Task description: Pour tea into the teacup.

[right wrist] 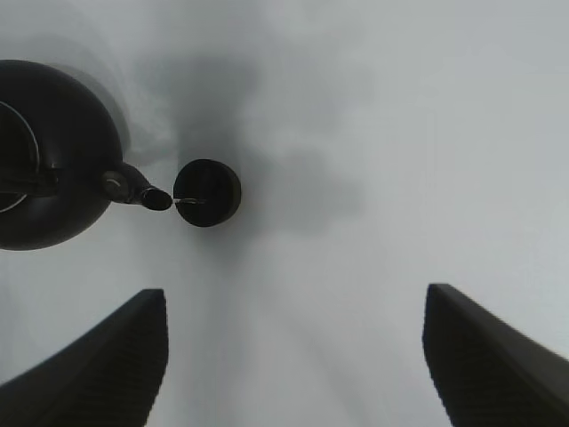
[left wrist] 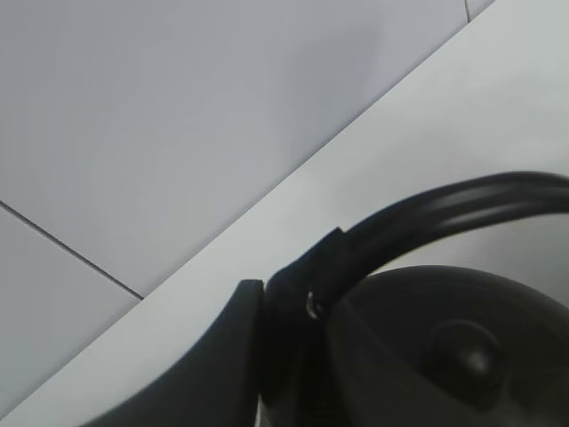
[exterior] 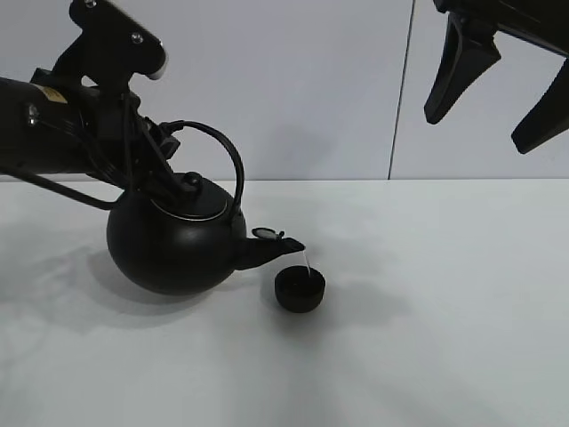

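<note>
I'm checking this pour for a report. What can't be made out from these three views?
- Fill level in the teacup: too small and black inside, in the exterior high and right wrist views.
- Tea left in the kettle: hidden by its lid and opaque body.
- How the left gripper meets the handle: black on black in exterior high, blurred and cropped in left wrist.

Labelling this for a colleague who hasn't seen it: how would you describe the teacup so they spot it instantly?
On the white table, find the big round black kettle with an arched handle. Below its spout tip stands the small matte-black bowl-shaped teacup: handleless and far smaller than the kettle.
</note>
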Controlling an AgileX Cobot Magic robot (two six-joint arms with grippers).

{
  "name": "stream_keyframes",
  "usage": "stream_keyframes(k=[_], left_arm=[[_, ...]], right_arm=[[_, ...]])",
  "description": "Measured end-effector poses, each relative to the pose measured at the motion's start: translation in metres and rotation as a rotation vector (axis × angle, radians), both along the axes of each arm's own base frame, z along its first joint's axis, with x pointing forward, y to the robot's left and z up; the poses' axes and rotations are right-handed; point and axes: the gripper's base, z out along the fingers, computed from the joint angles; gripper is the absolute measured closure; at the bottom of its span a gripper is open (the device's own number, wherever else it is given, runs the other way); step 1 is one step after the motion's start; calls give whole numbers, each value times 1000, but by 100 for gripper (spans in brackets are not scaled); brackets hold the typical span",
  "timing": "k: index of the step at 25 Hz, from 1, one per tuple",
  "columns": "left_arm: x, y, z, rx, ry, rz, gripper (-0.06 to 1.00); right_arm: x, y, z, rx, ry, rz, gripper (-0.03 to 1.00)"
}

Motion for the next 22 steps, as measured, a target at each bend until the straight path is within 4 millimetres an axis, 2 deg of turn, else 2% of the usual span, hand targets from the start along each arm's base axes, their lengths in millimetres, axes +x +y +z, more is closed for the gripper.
stream_keyframes(k=[22], left_arm=[[0, 0, 0, 6, -2, -3, 83]], right_arm=[[0, 0, 0, 0, 0, 0, 42]])
